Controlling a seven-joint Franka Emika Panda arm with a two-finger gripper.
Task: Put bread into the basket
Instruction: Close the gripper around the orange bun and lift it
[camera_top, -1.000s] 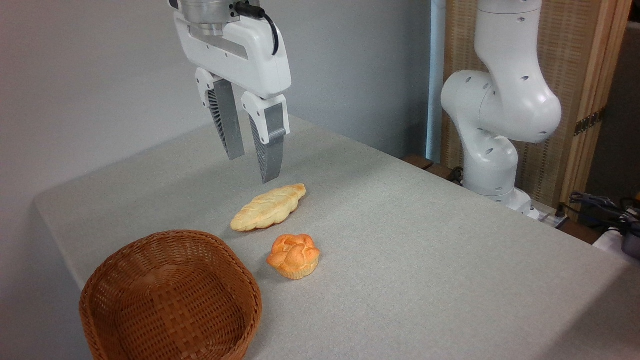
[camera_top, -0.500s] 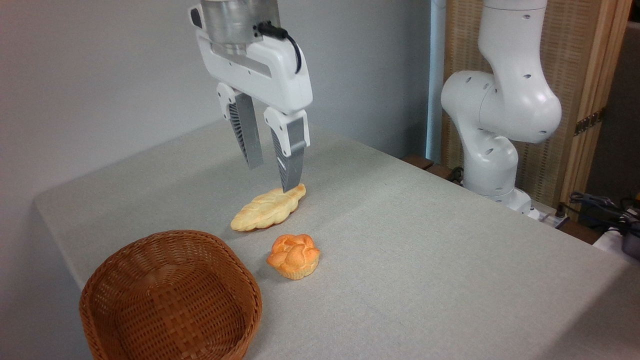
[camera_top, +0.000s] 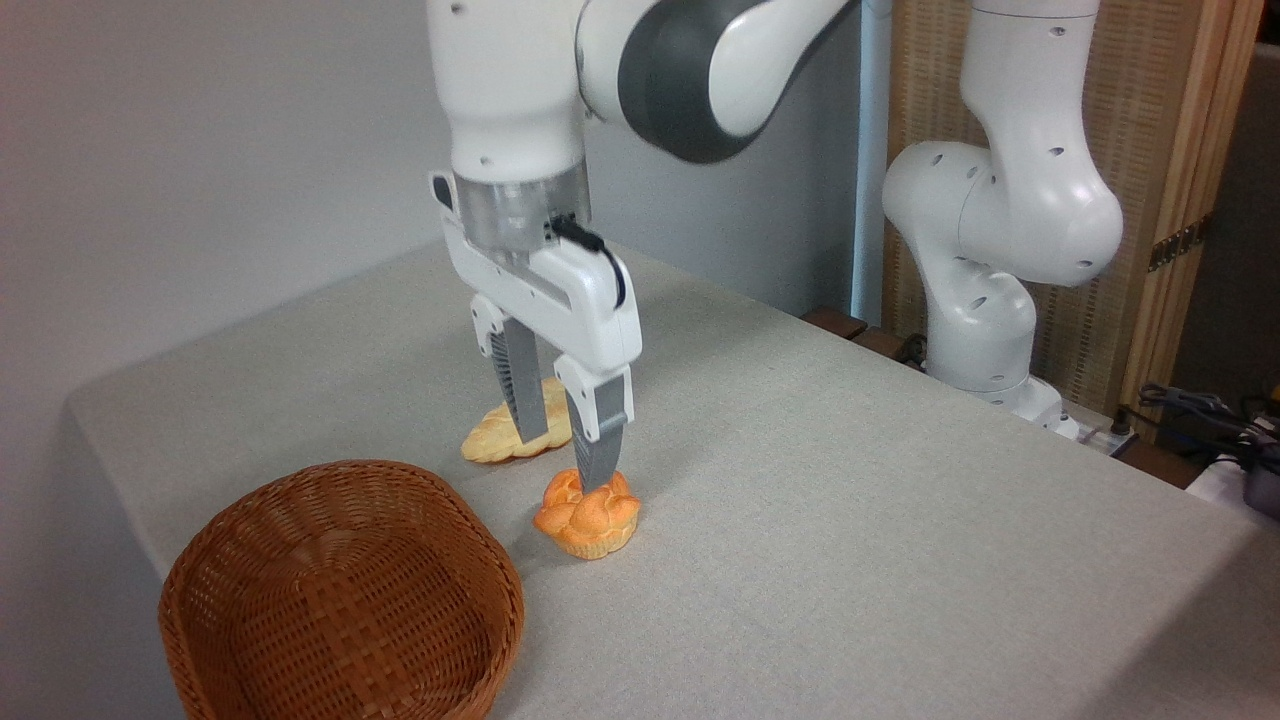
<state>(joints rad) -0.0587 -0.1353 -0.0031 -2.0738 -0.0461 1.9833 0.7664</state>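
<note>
We record one grey desk (camera_top: 850, 500) carrying three items. Item one: the bread (camera_top: 587, 515), a small orange-golden bun with a knotted top, resting on the desk just right of the basket and outside it. Item two: the basket (camera_top: 340, 590), round, brown, woven wicker, low-sided, at the near left corner of the desk, its inside showing only weave. Item three: a pale-yellow braided loaf (camera_top: 500, 432), lying just behind the bun and partly hidden by the claw. We note the claw (camera_top: 565, 455) hanging point-down from the white arm (camera_top: 520, 90) directly over the bun, its two grey fingers (camera_top: 598, 440) spread apart with nothing between them; the nearer fingertip overlaps the bun's top in this view, and we cannot tell whether it touches. The arm's white base (camera_top: 990, 300) stands beyond the desk's right edge.
</note>
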